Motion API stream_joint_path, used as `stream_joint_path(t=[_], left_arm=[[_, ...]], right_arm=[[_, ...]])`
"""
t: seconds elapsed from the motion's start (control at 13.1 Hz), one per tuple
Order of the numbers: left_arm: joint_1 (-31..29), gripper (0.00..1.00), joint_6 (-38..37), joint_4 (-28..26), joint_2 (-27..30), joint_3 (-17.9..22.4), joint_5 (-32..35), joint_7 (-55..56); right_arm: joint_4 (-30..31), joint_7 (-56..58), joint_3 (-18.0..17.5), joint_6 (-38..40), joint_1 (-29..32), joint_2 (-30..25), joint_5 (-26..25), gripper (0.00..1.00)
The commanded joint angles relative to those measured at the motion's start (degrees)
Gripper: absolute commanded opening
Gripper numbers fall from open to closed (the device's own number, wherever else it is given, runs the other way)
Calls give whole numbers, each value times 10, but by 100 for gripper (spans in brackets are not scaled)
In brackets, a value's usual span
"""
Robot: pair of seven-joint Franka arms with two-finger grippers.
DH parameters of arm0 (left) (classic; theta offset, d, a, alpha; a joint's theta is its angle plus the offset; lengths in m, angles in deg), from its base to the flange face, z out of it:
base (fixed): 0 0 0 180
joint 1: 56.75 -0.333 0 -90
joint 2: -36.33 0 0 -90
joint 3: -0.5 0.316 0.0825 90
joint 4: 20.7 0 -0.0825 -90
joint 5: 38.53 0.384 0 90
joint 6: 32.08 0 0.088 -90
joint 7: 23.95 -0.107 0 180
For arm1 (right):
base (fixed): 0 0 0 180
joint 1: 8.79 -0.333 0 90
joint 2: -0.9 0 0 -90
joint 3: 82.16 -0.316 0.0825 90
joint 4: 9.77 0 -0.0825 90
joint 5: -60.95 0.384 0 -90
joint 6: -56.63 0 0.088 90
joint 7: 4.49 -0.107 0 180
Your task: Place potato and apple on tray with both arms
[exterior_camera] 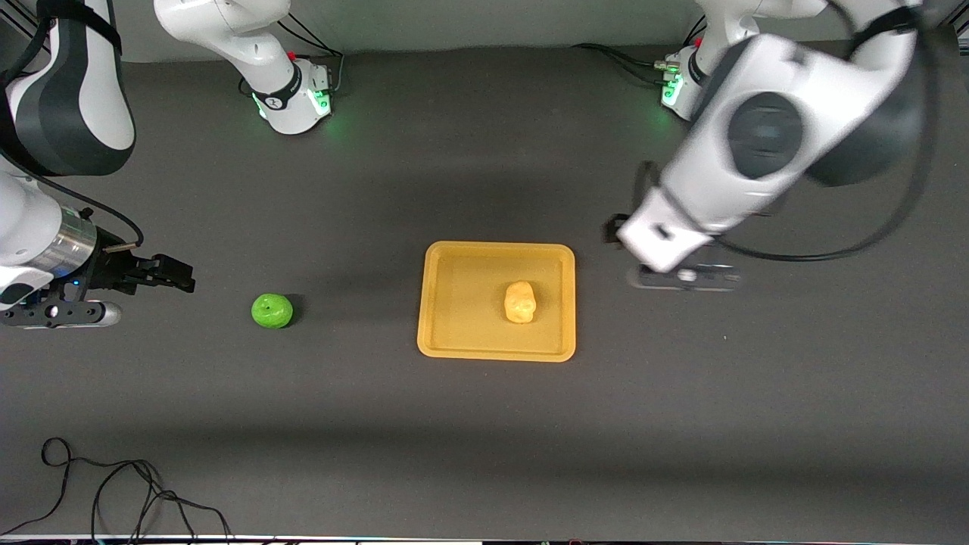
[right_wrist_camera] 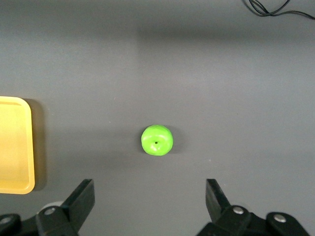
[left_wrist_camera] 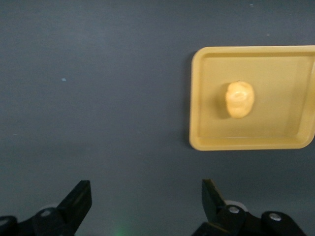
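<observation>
The orange-yellow tray (exterior_camera: 439, 303) lies at the table's middle with the yellow-tan potato (exterior_camera: 520, 301) resting on it. The green apple (exterior_camera: 272, 311) sits on the bare table beside the tray, toward the right arm's end. My right gripper (exterior_camera: 178, 274) is open and empty, hovering apart from the apple at the right arm's end. Its wrist view shows the apple (right_wrist_camera: 157, 140) ahead of the open gripper (right_wrist_camera: 150, 196) and a tray corner (right_wrist_camera: 15, 147). My left gripper (exterior_camera: 681, 276) is open and empty over the table beside the tray. Its wrist view shows the tray (left_wrist_camera: 202, 98), the potato (left_wrist_camera: 239, 99) and the gripper (left_wrist_camera: 146, 199).
A loose black cable (exterior_camera: 113, 492) lies on the table near the front camera at the right arm's end; it also shows in the right wrist view (right_wrist_camera: 275, 7). The two arm bases (exterior_camera: 295, 94) (exterior_camera: 681, 87) glow green along the table's edge farthest from the front camera.
</observation>
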Motion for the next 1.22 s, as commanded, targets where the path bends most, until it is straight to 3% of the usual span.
stream_joint_path(t=[0.0,0.23,0.46,0.61,0.84,1.14], left_arm=[[-78,100,-18,-54,54,-5,-21,-103],[-144,100,-18,-102,94,-4,-21,-184],[-173,100,-16,-107,100,2,-17,-209],[-151,100,-9,-122,119,55,-16,-245],[-72,100,-9,-137,144,156,-16,-276],[-55,100,-13,-138,154,166,5,-276]], right_arm=[[16,2,-1,-2,-5,-34,-7,100],[16,14,-1,10,-4,-47,-6,100],[19,14,1,3,2,-38,-3,100],[28,20,5,-9,3,-28,9,100],[56,21,7,-49,2,0,12,100],[141,21,8,-150,2,8,12,100]])
